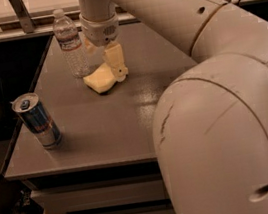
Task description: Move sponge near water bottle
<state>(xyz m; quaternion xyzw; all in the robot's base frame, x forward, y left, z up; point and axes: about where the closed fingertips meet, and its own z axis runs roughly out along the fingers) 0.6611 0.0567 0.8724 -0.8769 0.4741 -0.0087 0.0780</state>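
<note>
Camera view.
- Gripper [118, 74]: at the table's [127, 125] far centre, pointing down.
- Fingers [115, 59]: wide open, at the sponge's right end.
- Sponge [99, 79]: low at the table surface, near the water bottle [71, 44], at its 5 o'clock.
- Can [37, 120]: upright, well apart, at the sponge's 8 o'clock.

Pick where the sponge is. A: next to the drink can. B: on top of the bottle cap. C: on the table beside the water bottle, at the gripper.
C: the sponge lies on the table by the water bottle, with the gripper at it.
</note>
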